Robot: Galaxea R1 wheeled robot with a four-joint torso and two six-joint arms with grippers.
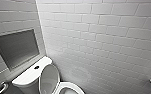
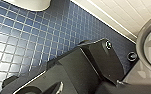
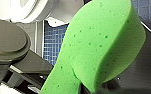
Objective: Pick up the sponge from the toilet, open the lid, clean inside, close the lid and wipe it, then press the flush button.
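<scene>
The white toilet point(image 1: 66, 88) stands at the bottom of the head view with its lid point(image 1: 50, 76) raised against the tank point(image 1: 28, 76). The small dark flush button point(image 1: 36, 67) sits in the middle of the tank top. In the right wrist view the bright green sponge point(image 3: 101, 42) looms large and bent, and my right gripper point(image 3: 96, 86) is shut on its end. Behind the sponge I see part of the white toilet point(image 3: 36, 10). The left wrist view looks down on the blue tiled floor point(image 2: 21, 37), and nothing sits in my open left gripper.
White brick tiles cover the walls point(image 1: 103, 37), with a grey recessed niche point(image 1: 17, 48) above the tank. A chrome fitting point(image 1: 2, 87) shows beside the tank. A grey round rim point(image 2: 147, 42) next to my left arm is part of my own body.
</scene>
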